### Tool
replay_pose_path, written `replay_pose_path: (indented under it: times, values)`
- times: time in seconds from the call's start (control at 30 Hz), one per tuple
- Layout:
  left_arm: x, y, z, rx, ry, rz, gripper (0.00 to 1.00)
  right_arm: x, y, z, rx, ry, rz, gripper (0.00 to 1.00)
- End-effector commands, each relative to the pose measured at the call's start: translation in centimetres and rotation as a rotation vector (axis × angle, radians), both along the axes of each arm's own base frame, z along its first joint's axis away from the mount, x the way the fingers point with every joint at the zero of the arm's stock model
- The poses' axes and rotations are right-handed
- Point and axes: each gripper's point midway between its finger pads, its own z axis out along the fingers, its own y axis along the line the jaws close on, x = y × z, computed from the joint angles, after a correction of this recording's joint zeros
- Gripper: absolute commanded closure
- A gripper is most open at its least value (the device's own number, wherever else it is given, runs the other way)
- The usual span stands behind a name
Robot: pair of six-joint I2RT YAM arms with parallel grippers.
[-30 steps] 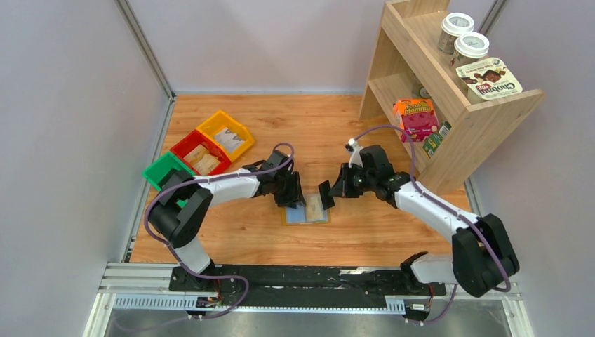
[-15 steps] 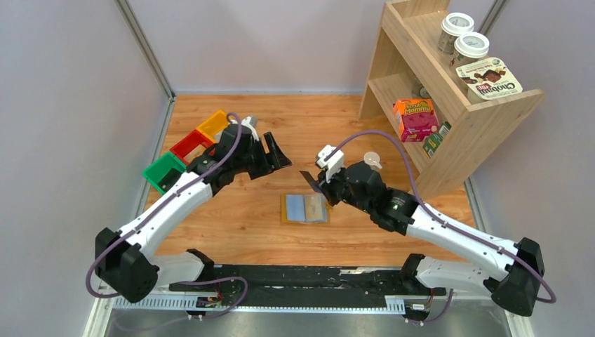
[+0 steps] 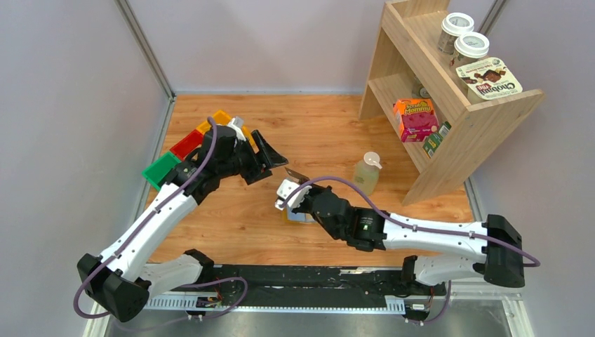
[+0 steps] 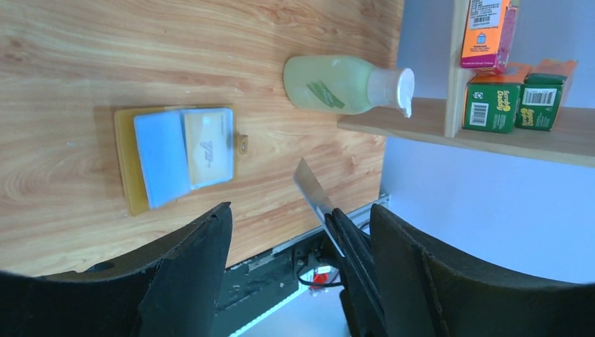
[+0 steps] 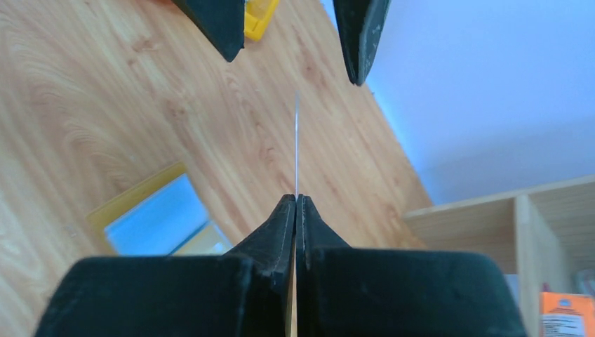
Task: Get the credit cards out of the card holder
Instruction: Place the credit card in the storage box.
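Two claws face each other above the middle of the counter (image 3: 231, 217). The right claw (image 5: 296, 200) is clenched on one credit card (image 4: 313, 191), gripping it by one end so that it stands clear of the wood. In the right wrist view the card shows edge-on as a thin pale line rising from the pressed-together fingers. The left claw (image 3: 273, 167) is released, its dark fingers (image 4: 189, 274) spread wide with nothing between them. It hangs just beyond the lifted card's free end and does not touch it.

Below them, the card holder (image 4: 125, 154) lies opened flat on the counter, mustard yellow, with its small snap tab (image 4: 242, 144) pointing toward the shelf side. A blue card (image 4: 161, 158) rests on one half and a cream card (image 4: 208, 144) with a small mark sits on the other half, next to the tab, its edge over the blue one. From above, the right arm covers most of the holder.

One pale green soap bottle (image 3: 366, 174) with a white pump top stands on the counter near the foot of the wooden shelf (image 3: 449, 105). Green boxes and an orange carton sit on the shelf's lower board. Three small bins, green (image 3: 160, 168), red (image 3: 184, 144) and yellow (image 3: 221, 116), sit in a row behind the left arm, well apart from the card holder.
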Motion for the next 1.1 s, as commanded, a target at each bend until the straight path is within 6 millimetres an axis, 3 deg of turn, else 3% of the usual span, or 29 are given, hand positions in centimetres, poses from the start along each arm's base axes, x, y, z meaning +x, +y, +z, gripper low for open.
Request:
replay_pose_path:
  times: [0.0, 0.2, 0.33, 0.47, 0.5, 0.57, 0.6, 0.7, 0.73, 0.87, 1.0, 1.07]
  values:
    - [-0.5, -0.5, 1.3, -0.065, 0.039, 0.007, 0.21, 1.1, 0.3, 3.6, -0.002, -0.171, -0.069, 1.0]
    - [-0.6, -1.6, 1.0, -0.135, 0.08, -0.012, 0.31, 0.8, 1.5, 3.9, -0.021, -0.222, -0.061, 1.0]
    - [-0.3, -1.7, 0.8, -0.136, 0.087, -0.004, 0.44, 0.5, 2.1, 3.9, -0.027, -0.245, -0.055, 1.0]
    - [0.1, -1.7, 0.6, -0.13, 0.084, 0.007, 0.7, 0.5, 2.4, 3.7, -0.033, -0.251, -0.053, 1.0]
    - [0.0, -1.8, 0.5, -0.13, 0.084, 0.003, 0.87, 0.5, 2.5, 3.5, -0.032, -0.248, -0.054, 1.0]
    - [0.3, -1.6, 0.4, -0.116, 0.059, 0.002, 1.0, 0.5, 2.5, 3.6, 0.0, -0.228, -0.062, 0.96]
    - [0.5, -1.4, 0.3, -0.101, 0.042, 0.01, 1.0, 0.4, 2.4, 3.8, 0.023, -0.215, -0.066, 0.9]
    - [0.9, -1.0, -0.3, -0.051, -0.036, -0.008, 1.0, 0.2, 2.1, 4.0, 0.096, -0.14, -0.073, 0.53]
    - [1.3, -0.9, 0.1, -0.05, -0.079, -0.005, 1.0, 0.4, 1.7, 3.9, 0.123, -0.105, -0.083, 0.45]
    - [2.2, 0.6, -1.0, 0.031, -0.203, 0.011, 1.0, 1.3, -0.7, 3.7, 0.24, 0.059, -0.11, 0.27]
    - [3.0, 2.4, -2.2, 0.118, -0.286, 0.041, 1.0, 2.3, -3.6, 2.1, 0.361, 0.249, -0.185, 0.0]
    - [3.5, 3.4, -2.7, 0.161, -0.328, 0.049, 1.0, 2.8, -5.1, 1.4, 0.408, 0.307, -0.214, 0.0]
